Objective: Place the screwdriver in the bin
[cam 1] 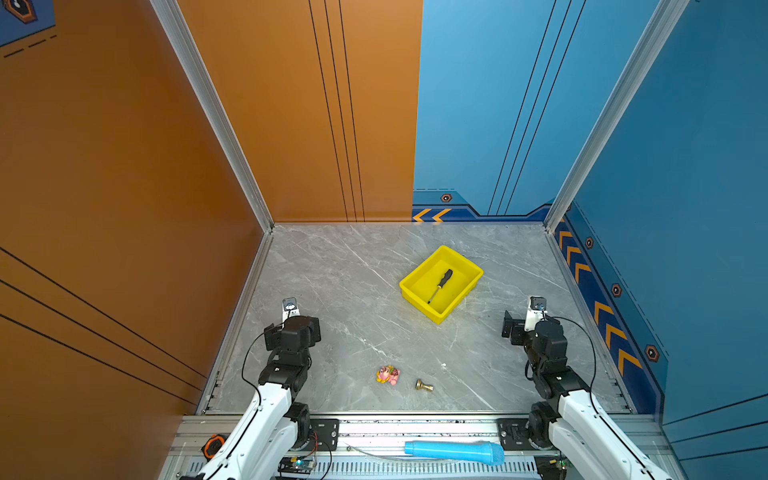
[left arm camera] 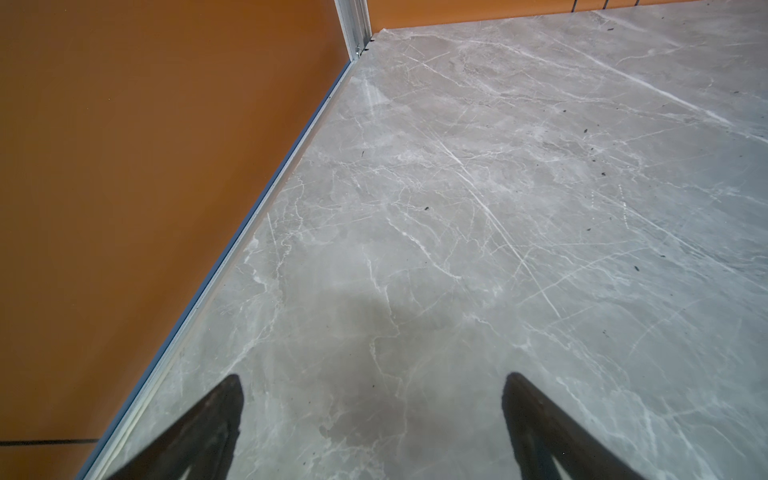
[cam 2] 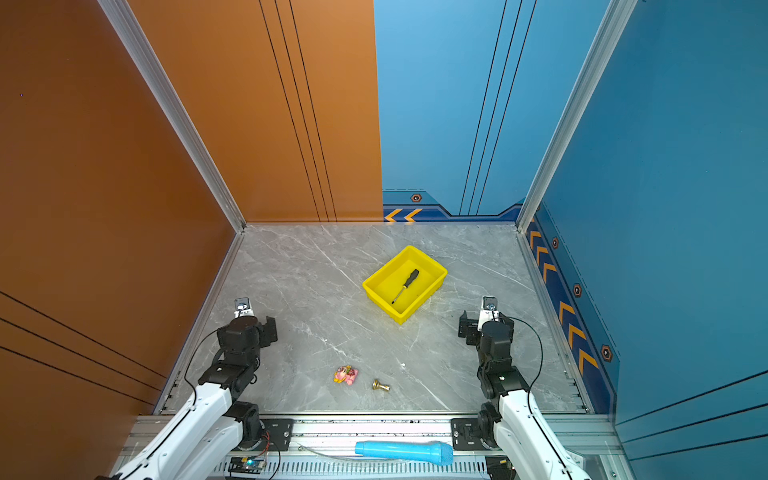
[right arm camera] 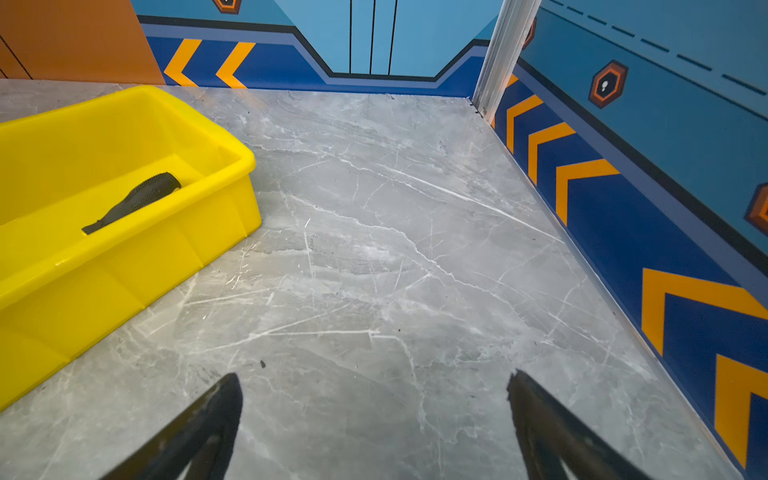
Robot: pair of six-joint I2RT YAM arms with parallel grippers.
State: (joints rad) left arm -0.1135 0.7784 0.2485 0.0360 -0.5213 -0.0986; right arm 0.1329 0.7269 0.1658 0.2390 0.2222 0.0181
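Note:
The screwdriver (cam 1: 441, 284) (cam 2: 406, 284), with a black handle and a thin silver shaft, lies flat on the bottom of the yellow bin (cam 1: 417, 305) (cam 2: 380, 303). The bin stands right of the table's middle in both top views. In the right wrist view the black handle (right arm camera: 137, 199) shows over the bin's near wall (right arm camera: 124, 266). My right gripper (right arm camera: 374, 378) is open and empty, low over bare marble to the right of the bin. Near the orange side wall, my left gripper (left arm camera: 372, 380) is open over bare marble with nothing between its fingers.
A pink and yellow toy (cam 1: 388, 375) and a small brass knob (cam 1: 424, 385) lie near the table's front edge between the arms. A light blue cylinder (cam 1: 455, 452) rests on the front rail. Walls close in the left, back and right sides.

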